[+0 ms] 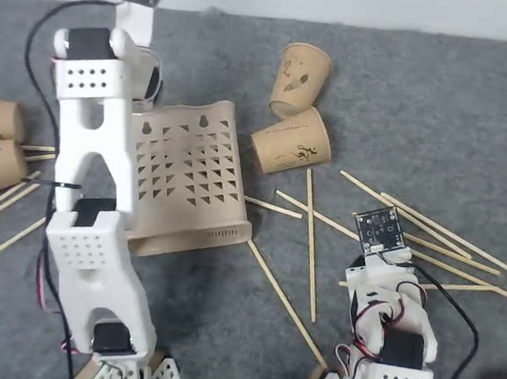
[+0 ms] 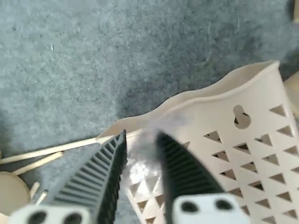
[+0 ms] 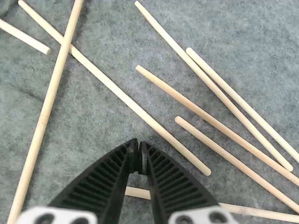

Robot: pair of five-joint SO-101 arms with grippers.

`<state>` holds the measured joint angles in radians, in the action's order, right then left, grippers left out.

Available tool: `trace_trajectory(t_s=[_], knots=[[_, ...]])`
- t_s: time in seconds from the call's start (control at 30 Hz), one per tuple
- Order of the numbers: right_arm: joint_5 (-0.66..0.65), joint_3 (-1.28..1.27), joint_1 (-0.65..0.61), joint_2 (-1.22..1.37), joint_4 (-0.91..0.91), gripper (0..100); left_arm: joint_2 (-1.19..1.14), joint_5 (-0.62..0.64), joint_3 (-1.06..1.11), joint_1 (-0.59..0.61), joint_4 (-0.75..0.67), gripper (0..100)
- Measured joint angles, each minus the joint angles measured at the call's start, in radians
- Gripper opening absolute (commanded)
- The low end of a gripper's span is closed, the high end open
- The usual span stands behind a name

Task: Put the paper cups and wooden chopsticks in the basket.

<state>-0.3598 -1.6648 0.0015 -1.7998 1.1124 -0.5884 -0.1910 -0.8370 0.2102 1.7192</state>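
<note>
High view: basket [image 1: 188, 180] beside 2 paper cups [image 1: 292, 146]

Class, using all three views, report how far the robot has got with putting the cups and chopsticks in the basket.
Done: nothing seen yet; the visible part of the basket holds no items. In hand: nothing; the left end effector hangs open over the basket rim, the right end effector is shut above loose chopsticks. Left: all visible paper cups and chopsticks, outside it.
</note>
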Motion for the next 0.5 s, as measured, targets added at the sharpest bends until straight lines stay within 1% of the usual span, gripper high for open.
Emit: trace_trajectory(t_s=[0.1, 0.3, 0.5], knots=[[0.000, 0.000, 0.000, 0.000, 0.000, 1.2, -0.023, 0.044, -0.002, 0.002, -0.031, 1], [0.000, 0.000, 0.000, 0.000, 0.000, 1.1, -0.137, 0.198, 0.000, 0.005, -0.149, 1], [0.000, 0.000, 0.000, 0.000, 0.000, 1.2, -0.184, 0.224, 0.000, -0.023, -0.138, 1]])
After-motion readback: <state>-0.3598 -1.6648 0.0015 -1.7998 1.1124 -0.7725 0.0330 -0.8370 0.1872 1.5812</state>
